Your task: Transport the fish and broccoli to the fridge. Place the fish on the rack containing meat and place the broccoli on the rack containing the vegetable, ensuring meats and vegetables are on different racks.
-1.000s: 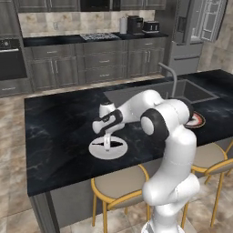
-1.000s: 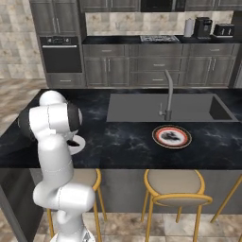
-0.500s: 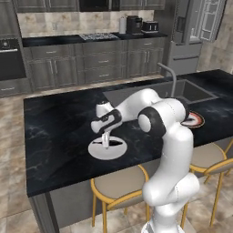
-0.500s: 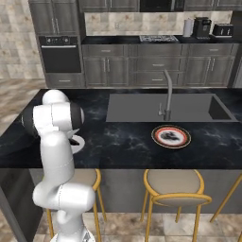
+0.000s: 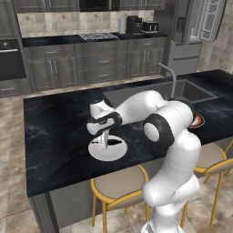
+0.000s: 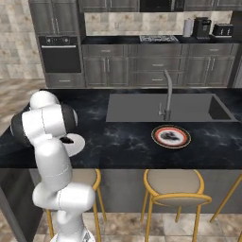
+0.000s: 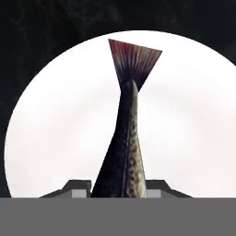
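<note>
One fish (image 7: 123, 147), dark and speckled, slim body tapering to a ribbed reddish fan tail. It lies on one round white plate (image 7: 193, 120), flat and smooth, which sits on the black marbled island counter (image 5: 54, 132) near its front edge.

Gripper (image 5: 103, 142) points straight down over the white plate (image 5: 107, 152). In the hand view the fish body sits between the two finger tips (image 7: 76, 188), which stand close against its sides, pinching it; fish still down at the plate.

A second round plate (image 6: 171, 136), orange-rimmed with dark content on it, lies on the same counter, well apart from the white plate, beside the sink (image 6: 160, 106). One sink, rectangular, grey; one curved metal faucet (image 6: 167, 94) at its edge.

Two stools (image 6: 172, 194) with tan seats and yellow frames at the counter's front in the right base view.
</note>
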Controlling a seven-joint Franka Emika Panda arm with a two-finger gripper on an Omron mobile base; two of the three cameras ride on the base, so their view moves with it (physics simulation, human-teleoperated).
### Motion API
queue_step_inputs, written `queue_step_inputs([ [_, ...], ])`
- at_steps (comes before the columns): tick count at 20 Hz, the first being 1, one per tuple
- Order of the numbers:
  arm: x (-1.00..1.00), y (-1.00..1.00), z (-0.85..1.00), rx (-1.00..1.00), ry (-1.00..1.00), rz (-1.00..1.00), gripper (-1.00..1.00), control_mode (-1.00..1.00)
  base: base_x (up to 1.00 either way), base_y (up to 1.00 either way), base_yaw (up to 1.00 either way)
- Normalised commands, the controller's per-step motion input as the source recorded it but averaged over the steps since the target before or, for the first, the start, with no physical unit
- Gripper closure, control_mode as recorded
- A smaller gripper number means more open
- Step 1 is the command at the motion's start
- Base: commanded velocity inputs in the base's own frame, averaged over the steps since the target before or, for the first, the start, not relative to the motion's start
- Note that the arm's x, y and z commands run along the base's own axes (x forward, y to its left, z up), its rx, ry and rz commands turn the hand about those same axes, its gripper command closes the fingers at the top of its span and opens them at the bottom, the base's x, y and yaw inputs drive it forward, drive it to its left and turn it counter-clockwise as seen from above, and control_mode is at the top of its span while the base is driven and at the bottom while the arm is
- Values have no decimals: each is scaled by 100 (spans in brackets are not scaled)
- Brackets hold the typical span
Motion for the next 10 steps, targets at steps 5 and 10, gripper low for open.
queue_step_inputs([
  [5, -67, -3, 100, -4, 0, -12, 100, -100, 0, 0, 0],
  [10, -87, -57, 69, -5, -11, -13, 100, -100, 0, 0, 0],
])
